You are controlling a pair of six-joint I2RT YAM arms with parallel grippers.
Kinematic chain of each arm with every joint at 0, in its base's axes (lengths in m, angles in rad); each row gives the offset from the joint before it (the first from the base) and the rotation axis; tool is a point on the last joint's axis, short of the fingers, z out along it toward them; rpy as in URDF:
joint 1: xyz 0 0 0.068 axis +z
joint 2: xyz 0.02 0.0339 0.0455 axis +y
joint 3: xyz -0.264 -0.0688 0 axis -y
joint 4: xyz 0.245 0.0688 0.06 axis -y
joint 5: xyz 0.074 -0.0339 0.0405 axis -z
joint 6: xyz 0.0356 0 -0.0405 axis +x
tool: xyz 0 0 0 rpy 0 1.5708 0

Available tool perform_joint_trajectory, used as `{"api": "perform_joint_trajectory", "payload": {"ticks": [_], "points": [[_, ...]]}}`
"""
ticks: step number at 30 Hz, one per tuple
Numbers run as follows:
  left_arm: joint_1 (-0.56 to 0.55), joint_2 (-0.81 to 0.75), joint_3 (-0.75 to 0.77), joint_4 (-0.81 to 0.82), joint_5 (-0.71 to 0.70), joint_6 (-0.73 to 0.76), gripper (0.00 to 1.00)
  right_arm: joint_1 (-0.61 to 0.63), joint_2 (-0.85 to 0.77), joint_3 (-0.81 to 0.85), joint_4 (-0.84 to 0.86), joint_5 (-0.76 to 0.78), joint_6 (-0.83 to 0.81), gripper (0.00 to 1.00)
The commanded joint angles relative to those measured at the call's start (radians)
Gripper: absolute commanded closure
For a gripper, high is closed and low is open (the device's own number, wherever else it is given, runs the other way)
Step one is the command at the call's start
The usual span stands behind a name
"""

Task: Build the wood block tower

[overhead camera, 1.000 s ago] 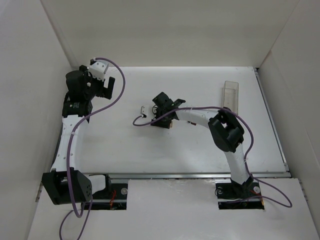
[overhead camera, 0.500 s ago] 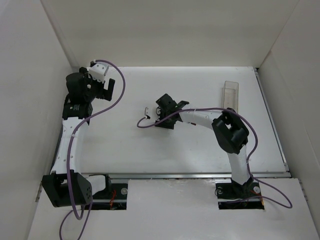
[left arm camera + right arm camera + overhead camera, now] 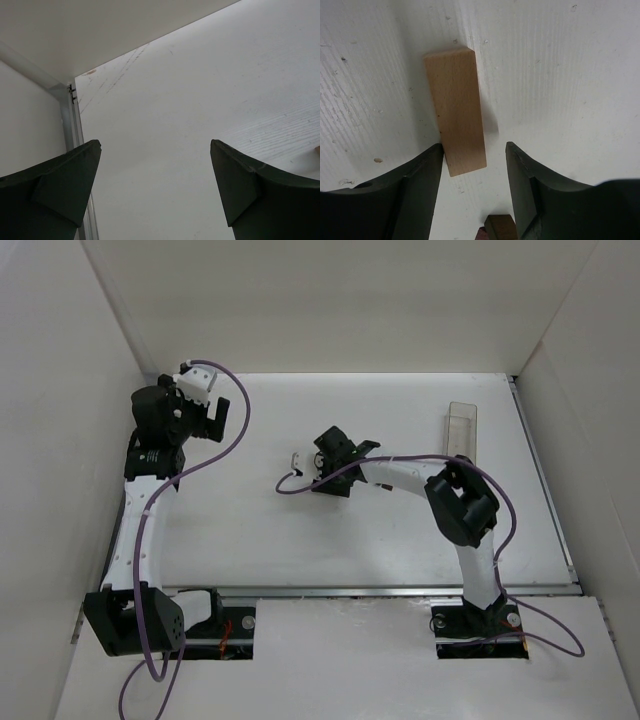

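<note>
On white table (image 3: pixel 330 540): left gripper (image 3: pixel 155 144) spread wide, grasping nothing. The right gripper (image 3: pixel 474 145), parted and unclenched, straddles near end of light tan rectangular wooden bar (image 3: pixel 454 107), flat mid-table, long axis pointing away from wrist. Small dark reddish-brown wooden piece (image 3: pixel 499 227) nearer wrist.

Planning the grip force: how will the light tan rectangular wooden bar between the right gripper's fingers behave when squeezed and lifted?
The light tan rectangular wooden bar looks solid, so probably stiff and light. Its smooth flat faces may slip slightly. Lying flat, it should not roll.
</note>
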Motion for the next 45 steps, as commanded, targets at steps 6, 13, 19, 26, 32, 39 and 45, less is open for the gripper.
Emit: {"api": "perform_joint_trajectory", "payload": {"ticks": [6,13,19,26,32,39,45], "points": [[-0.004,-0.033,-0.017,0.050,-0.004,-0.002,0.11,-0.041,-0.133,0.006,0.014,-0.130,0.059,0.41],[-0.004,-0.042,-0.026,0.061,-0.033,-0.025,0.10,-0.213,-0.178,0.107,0.152,-0.046,0.503,0.41],[-0.004,-0.042,-0.035,0.093,-0.090,-0.148,0.10,-0.329,-0.052,0.199,0.020,0.023,0.653,0.50],[-0.004,-0.053,-0.044,0.103,-0.090,-0.162,0.10,-0.342,-0.070,0.014,0.080,0.049,0.607,0.62],[-0.004,-0.053,-0.054,0.113,-0.081,-0.162,0.10,-0.342,-0.070,-0.008,0.080,-0.029,0.607,0.63],[-0.004,-0.053,-0.063,0.113,-0.081,-0.151,0.10,-0.342,-0.041,-0.017,0.068,-0.029,0.597,0.61],[-0.004,-0.053,-0.063,0.113,-0.081,-0.142,0.10,-0.333,-0.075,-0.017,0.068,-0.038,0.597,0.60]]}}
